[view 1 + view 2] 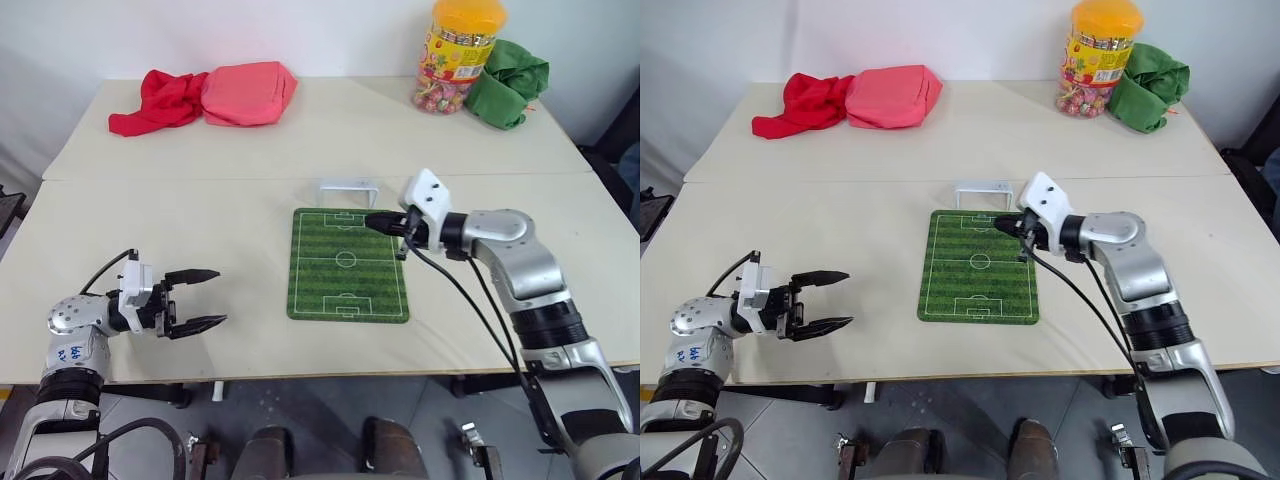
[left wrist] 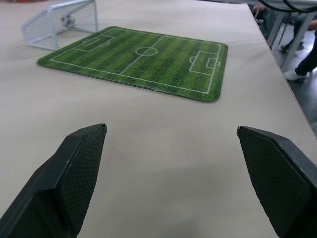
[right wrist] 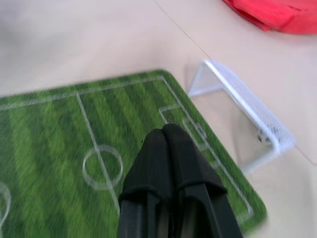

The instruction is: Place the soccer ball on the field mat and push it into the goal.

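The green field mat (image 1: pixel 345 262) lies flat at the table's middle. The white goal (image 1: pixel 347 188) stands just past its far edge. In the left wrist view the soccer ball (image 2: pixel 67 21) rests inside the goal's net (image 2: pixel 59 22); the right wrist view shows the ball (image 3: pixel 262 135) there too. My right gripper (image 1: pixel 372 221) is shut with nothing in it, hovering over the mat's far right corner, close in front of the goal. My left gripper (image 1: pixel 205 297) stands open and empty above the table, well to the left of the mat.
Red and pink cloths (image 1: pixel 200 98) lie at the back left. A candy jar (image 1: pixel 460 55) and a green cloth (image 1: pixel 508 80) stand at the back right. A seam (image 1: pixel 200 178) crosses the tabletop. A person's legs (image 2: pixel 302 64) show beyond the table's edge.
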You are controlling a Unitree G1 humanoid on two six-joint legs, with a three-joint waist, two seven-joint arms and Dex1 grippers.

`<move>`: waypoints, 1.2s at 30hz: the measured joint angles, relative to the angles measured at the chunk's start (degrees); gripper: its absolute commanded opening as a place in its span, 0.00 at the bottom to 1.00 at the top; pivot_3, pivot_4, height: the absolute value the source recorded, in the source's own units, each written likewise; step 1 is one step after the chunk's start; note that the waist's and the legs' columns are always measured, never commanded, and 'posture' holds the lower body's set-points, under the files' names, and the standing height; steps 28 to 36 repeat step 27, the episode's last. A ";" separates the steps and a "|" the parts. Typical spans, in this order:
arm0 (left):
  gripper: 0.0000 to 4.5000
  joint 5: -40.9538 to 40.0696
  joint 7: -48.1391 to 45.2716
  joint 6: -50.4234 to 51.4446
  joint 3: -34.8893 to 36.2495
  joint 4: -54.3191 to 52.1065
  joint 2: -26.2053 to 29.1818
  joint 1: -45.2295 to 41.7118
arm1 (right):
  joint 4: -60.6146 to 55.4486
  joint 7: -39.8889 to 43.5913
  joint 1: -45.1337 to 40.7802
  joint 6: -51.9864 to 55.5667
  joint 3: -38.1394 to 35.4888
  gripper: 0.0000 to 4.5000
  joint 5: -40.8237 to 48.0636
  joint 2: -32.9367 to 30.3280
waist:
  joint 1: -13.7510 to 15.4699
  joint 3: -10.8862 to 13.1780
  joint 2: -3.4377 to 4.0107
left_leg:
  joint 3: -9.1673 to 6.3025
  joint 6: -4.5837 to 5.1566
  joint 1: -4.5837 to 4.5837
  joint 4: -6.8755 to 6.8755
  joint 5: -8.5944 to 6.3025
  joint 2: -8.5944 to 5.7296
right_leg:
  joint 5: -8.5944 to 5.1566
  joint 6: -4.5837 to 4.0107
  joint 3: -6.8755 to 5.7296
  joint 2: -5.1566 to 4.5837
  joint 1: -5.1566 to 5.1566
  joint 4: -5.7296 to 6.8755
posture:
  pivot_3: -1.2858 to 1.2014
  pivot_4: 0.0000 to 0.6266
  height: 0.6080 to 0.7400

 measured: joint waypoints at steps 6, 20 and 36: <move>1.00 1.81 6.14 1.13 3.60 2.45 -1.13 -3.36 | 3.84 7.18 6.56 -4.23 -5.29 0.13 2.16 -8.00 | -0.32 0.01 -0.02 | 0.07 0.00 0.02 -0.04 0.00 0.01 | 0.00 0.00 0.01 0.01 0.00 -0.02 | 0.52 0.24 1.00; 1.00 3.47 11.64 5.16 11.82 5.14 2.70 -0.12 | 35.38 22.35 8.23 -28.26 -15.54 0.99 4.66 -14.80 | -0.46 0.04 -0.05 | 0.15 0.01 0.10 -0.10 -0.01 0.04 | 0.00 0.00 0.05 0.00 0.01 -0.04 | 0.52 0.24 1.00; 1.00 3.47 10.12 5.90 14.01 5.67 3.84 0.19 | 37.64 24.82 9.94 -29.23 -18.35 0.99 6.61 -15.36 | -0.13 0.04 -0.05 | 0.14 0.00 0.12 0.03 -0.01 0.06 | 0.02 -0.03 0.05 0.00 0.09 -0.02 | 0.52 0.24 1.00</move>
